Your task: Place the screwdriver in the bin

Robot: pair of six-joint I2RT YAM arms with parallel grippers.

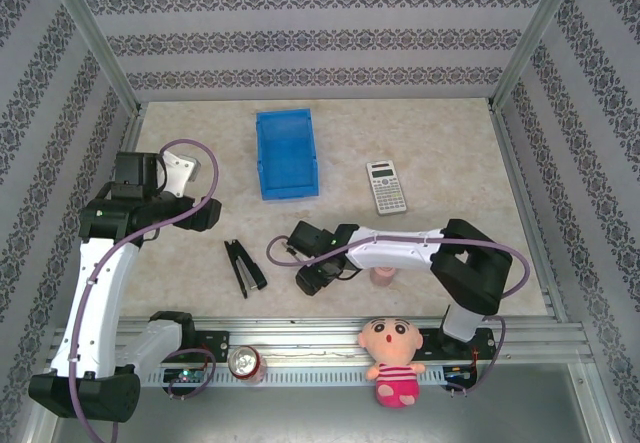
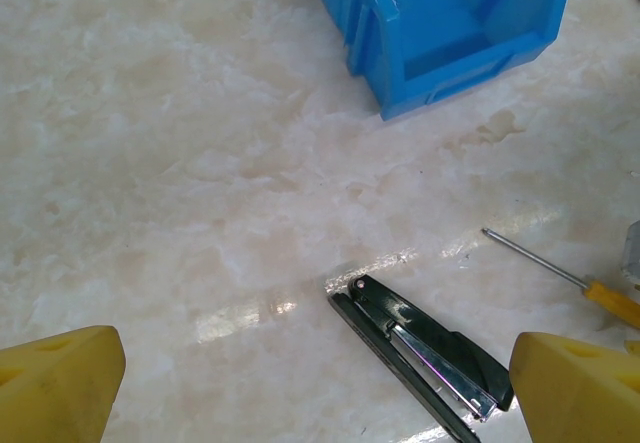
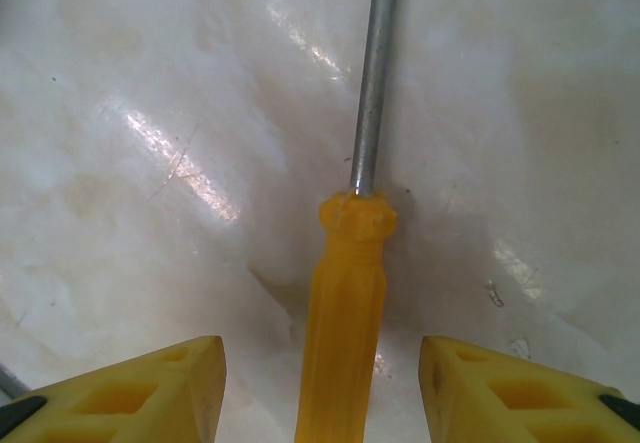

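My right pincer (image 3: 320, 368) hangs low over the tabletop (image 3: 120, 113), spread wide with one jaw on each side of the orange handle of the screwdriver (image 3: 347, 303). The screwdriver lies flat with its shaft pointing away from me, so closing should catch the handle squarely. The bin (image 1: 288, 158) sits well apart, farther up the tabletop, and my left pincer (image 2: 320, 383) hovers wide and empty, I judge to leave room.
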